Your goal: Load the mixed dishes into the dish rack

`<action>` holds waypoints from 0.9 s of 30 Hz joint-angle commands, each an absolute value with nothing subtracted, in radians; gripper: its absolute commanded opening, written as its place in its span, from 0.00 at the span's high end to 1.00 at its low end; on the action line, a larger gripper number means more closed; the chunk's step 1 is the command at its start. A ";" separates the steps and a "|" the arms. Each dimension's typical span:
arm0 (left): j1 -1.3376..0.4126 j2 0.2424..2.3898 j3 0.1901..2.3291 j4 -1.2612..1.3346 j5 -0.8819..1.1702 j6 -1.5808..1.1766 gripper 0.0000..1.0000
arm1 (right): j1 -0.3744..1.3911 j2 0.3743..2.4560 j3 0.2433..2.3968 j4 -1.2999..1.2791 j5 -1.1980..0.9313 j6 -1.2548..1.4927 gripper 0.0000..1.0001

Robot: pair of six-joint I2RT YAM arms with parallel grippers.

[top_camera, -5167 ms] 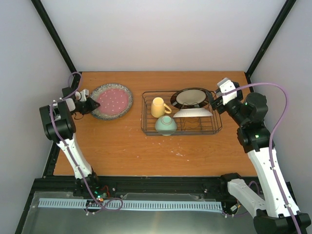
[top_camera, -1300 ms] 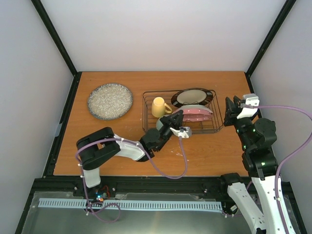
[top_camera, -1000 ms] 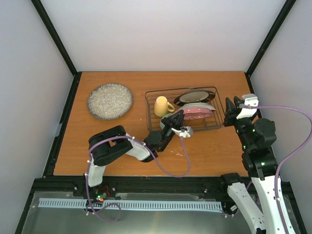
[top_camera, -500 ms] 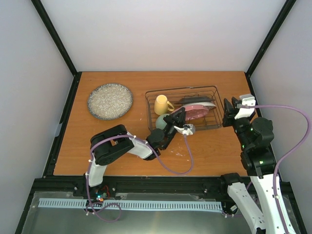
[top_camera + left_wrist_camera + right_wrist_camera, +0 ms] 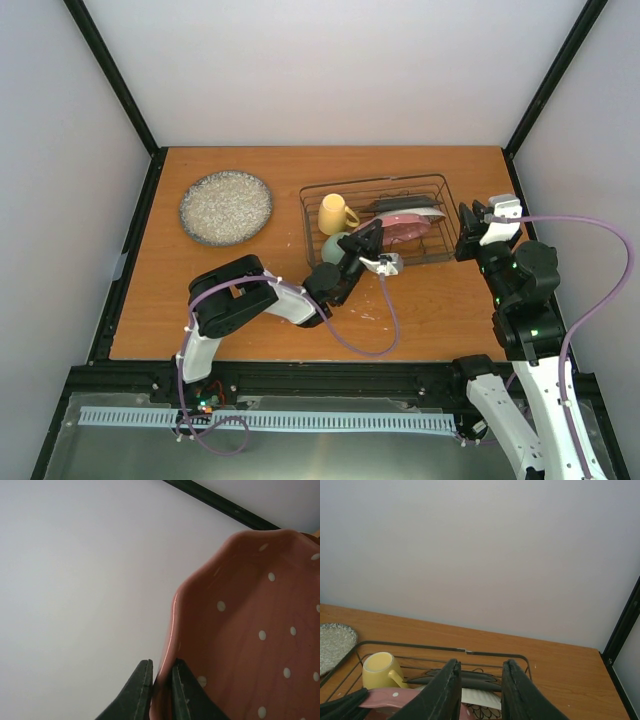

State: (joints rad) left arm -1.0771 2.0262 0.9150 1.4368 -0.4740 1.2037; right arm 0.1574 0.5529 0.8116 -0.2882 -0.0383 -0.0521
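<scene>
The black wire dish rack [image 5: 443,184] stands at the table's right middle. Inside it are the yellow mug [image 5: 335,213], the mint bowl [image 5: 330,243] half hidden by my left arm, and a dark-rimmed plate [image 5: 398,206] seen edge-on. My left gripper [image 5: 367,240] is shut on the rim of a pink white-dotted plate [image 5: 408,228], held tilted over the rack; the left wrist view shows the plate [image 5: 250,630] pinched between the fingers of that gripper [image 5: 161,665]. My right gripper [image 5: 464,238] is at the rack's right end, open [image 5: 481,663], nothing seen between its fingers.
A round speckled grey plate [image 5: 225,207] lies alone on the table's far left, also seen in the right wrist view [image 5: 335,640]. A purple cable [image 5: 385,310] trails across the table below the rack. Black frame posts stand at the back corners.
The left gripper has lifted the pink plate and brought it to the rack. The dark-rimmed plate behind it now shows edge-on instead of its face. The right gripper's jaws narrowed a lot.
</scene>
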 commanded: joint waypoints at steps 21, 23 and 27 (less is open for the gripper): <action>-1.130 2.165 1.114 1.542 -0.373 1.193 0.99 | 0.152 0.511 0.799 -0.276 -0.033 -0.088 0.76; -1.133 2.187 1.111 1.535 -0.380 1.187 0.99 | 0.152 0.506 0.799 -0.284 -0.023 -0.099 0.76; -1.135 2.187 1.072 1.525 -0.408 1.175 0.99 | 0.152 0.497 0.795 -0.290 -0.007 -0.119 0.75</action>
